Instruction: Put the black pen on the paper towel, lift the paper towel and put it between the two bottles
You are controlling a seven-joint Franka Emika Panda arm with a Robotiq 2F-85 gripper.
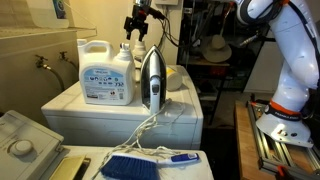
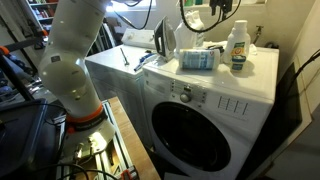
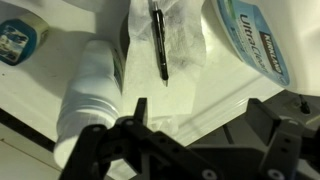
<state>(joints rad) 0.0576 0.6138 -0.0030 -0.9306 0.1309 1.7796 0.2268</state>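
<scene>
1. The hand (image 3: 195, 125) hovers empty above the washing machine (image 3: 215, 95). Its fingers are spread wide, with nothing between them.
2. The black pen (image 3: 158, 40) lies lengthwise on the paper towel (image 3: 185, 45). In the wrist view it is ahead of the hand, roughly in line with the gap between the fingers and touching neither.
3. The paper towel rests on the washing machine between a white bottle (image 3: 90, 90) and a labelled detergent jug (image 3: 250, 40).
4. In an exterior view, an iron (image 1: 152, 80) stands upright just beside the jug.
</scene>
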